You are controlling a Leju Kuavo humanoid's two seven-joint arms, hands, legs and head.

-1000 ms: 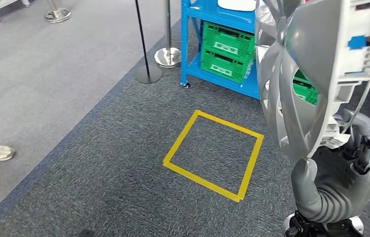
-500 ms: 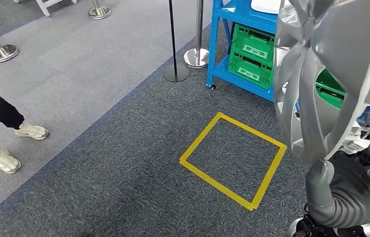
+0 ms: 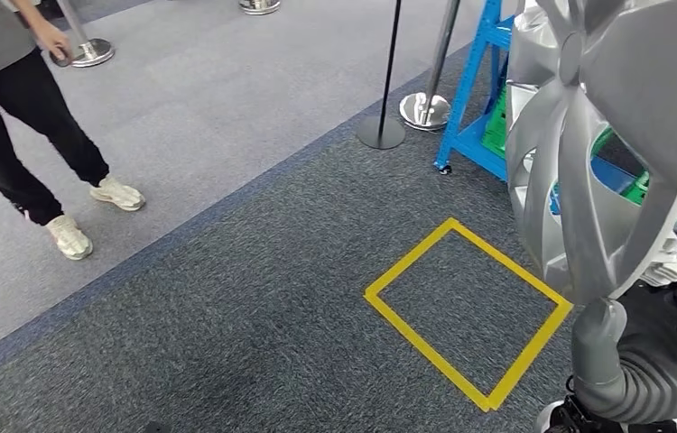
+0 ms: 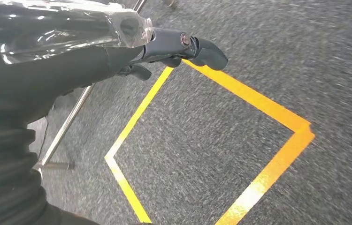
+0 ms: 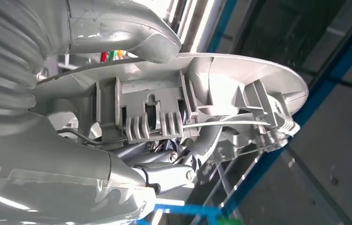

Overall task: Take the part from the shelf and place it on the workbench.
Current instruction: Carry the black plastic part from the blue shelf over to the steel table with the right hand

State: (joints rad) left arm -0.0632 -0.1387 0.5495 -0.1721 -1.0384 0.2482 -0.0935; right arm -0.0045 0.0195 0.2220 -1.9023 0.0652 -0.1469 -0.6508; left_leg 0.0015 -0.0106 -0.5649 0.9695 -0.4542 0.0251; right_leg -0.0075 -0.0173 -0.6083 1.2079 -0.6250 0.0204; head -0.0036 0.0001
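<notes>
Right hand (image 5: 132, 108) clamped on silver wheel-cover part (image 3: 606, 144) at 3 o'clock, off blue shelf (image 3: 484, 99), left hand (image 4: 164, 49) curled empty; bulky part blocking sight, risk of clipping stanchion (image 3: 387, 81) or slipping mid-carry.

The part (image 3: 606, 144) looks like smooth silver-grey plastic, the carpet (image 3: 227, 316) rough and matt, the stanchion bases (image 3: 424, 110) glossy metal.

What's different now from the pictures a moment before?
The robot's own view has swung left, so the yellow tape square and blue metal shelf slide right, and more of a person in black trousers comes into sight. That is the camera turning, not things moving. The right hand still holds the silver plastic wheel cover.
</notes>
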